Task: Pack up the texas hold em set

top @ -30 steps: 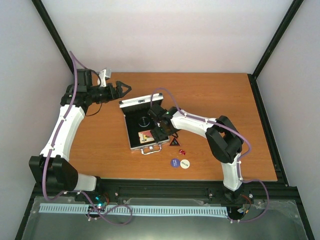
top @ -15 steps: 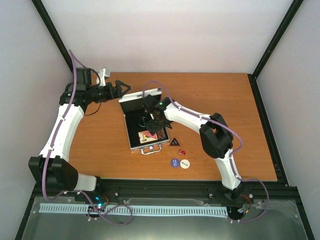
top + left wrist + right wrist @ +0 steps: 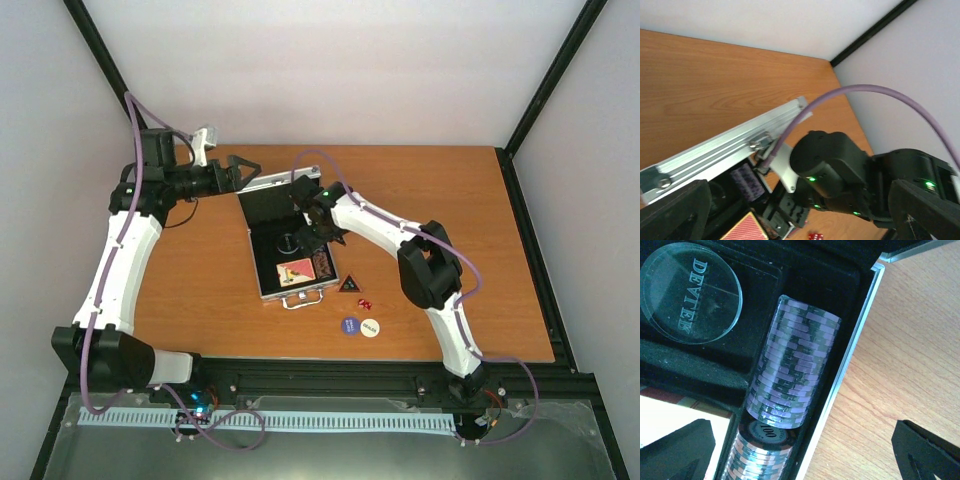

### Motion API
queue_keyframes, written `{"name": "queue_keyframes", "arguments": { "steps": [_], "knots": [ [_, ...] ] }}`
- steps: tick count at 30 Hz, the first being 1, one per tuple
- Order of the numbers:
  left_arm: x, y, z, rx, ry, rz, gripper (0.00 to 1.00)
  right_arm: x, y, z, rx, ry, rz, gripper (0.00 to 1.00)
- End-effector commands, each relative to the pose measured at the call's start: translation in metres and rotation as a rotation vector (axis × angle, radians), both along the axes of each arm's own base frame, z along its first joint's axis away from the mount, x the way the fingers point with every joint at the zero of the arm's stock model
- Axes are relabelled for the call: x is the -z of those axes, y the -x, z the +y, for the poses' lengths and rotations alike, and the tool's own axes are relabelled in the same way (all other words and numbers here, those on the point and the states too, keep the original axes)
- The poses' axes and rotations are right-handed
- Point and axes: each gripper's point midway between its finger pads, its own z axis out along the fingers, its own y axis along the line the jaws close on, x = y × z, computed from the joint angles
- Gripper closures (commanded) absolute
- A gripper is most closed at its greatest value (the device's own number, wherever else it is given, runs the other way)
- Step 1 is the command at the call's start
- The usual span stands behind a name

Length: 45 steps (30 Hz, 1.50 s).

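Right gripper [image 3: 306,214] advanced, spread wide, above chip stack [image 3: 795,360] in case [image 3: 251,252].

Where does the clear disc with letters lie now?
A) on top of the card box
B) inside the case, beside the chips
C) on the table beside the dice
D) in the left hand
B: the right wrist view shows the clear disc lying in the black foam of the case, beside the chips.
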Motion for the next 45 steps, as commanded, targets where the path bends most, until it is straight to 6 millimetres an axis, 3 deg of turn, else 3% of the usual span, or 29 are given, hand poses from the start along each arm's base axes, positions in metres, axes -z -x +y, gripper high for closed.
{"name": "queue_keyframes", "arguments": {
  "steps": [1,4,8,13,23,28,32,37,42,45],
  "knots": [
    [-0.018,0.011,-0.020,0.120,0.113,-0.041,0.00,-0.008,-0.002,0.002,-0.009,-0.008,-0.003,0.00],
    [-0.002,0.011,-0.023,0.138,0.130,-0.001,0.00,-0.010,-0.004,0.003,-0.005,-0.011,-0.008,0.00],
    [0.004,0.019,-0.031,0.221,0.166,0.015,0.00,-0.012,-0.007,0.006,-0.005,-0.015,-0.018,0.00],
    [0.034,0.019,-0.031,0.225,0.147,0.078,0.00,-0.013,-0.011,0.010,-0.007,-0.017,-0.021,0.00],
    [0.078,-0.005,-0.028,0.182,0.121,0.171,0.00,-0.014,-0.015,0.012,-0.003,-0.022,-0.024,0.00],
    [0.083,-0.023,-0.025,0.145,0.108,0.181,0.01,-0.025,-0.008,0.006,-0.007,-0.030,-0.021,0.00],
    [0.078,-0.026,-0.026,0.148,0.116,0.183,0.01,-0.045,0.011,-0.008,0.000,-0.051,-0.015,0.00],
    [0.076,-0.021,-0.025,0.149,0.112,0.183,0.00,-0.059,0.051,-0.040,0.025,-0.073,0.013,0.00],
    [0.081,-0.016,-0.025,0.144,0.115,0.200,0.00,-0.029,0.093,-0.076,0.076,-0.039,0.100,0.00],
    [0.084,-0.015,-0.024,0.139,0.112,0.206,0.00,-0.006,0.111,-0.091,0.114,-0.025,0.148,0.07]
  ]
}}
